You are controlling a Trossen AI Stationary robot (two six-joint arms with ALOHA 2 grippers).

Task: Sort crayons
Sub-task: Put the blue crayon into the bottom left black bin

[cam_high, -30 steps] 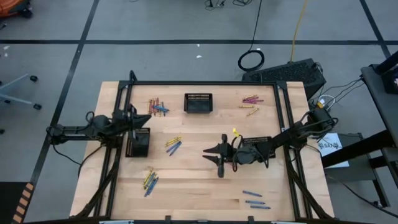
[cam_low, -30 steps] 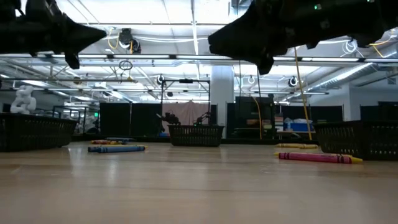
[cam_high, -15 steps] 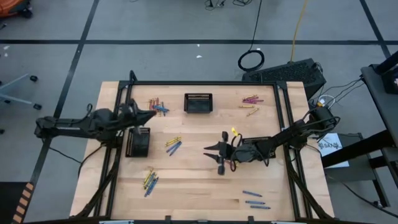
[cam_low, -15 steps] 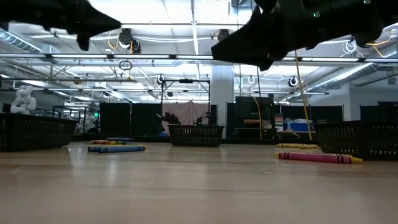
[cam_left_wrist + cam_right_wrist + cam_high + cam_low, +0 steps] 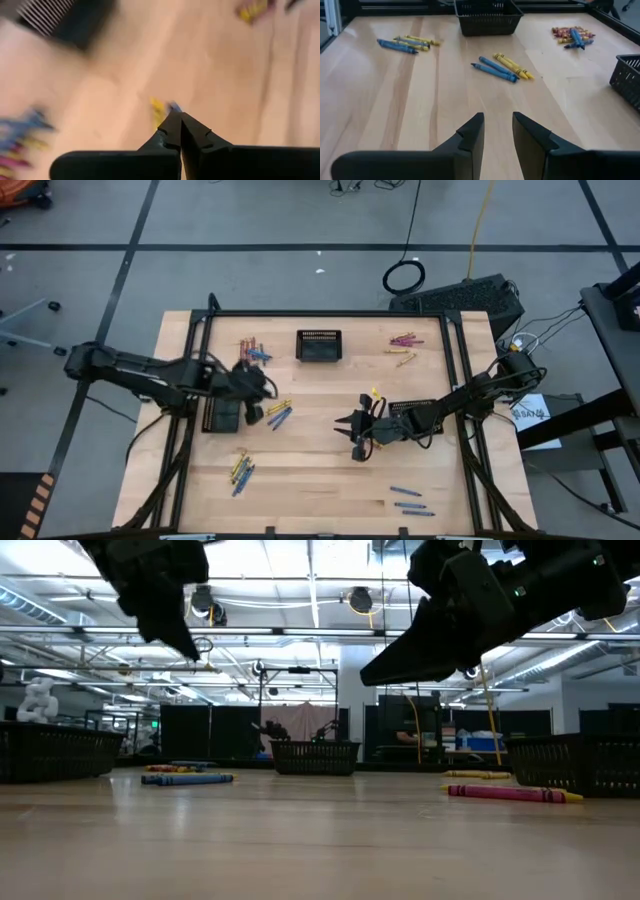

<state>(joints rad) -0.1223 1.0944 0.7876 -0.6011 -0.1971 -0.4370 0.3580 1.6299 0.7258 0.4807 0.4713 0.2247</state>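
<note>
- Crayons lie in scattered clusters; a blue-and-yellow bunch sits mid-table.
- Left gripper, at that bunch's 9 o'clock, has its fingers together in the left wrist view.
- Right gripper, fingers apart, shows the bunch at 12 o'clock.

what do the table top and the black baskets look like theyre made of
Table top: looks like light wood with a smooth, slightly glossy finish; parallel planks and grain lines show. Basket at the far edge: probably black molded plastic, judging by the solid rim and rows of small slots; painted metal can't be ruled out. The basket at the side shows the same slotted walls.
</note>
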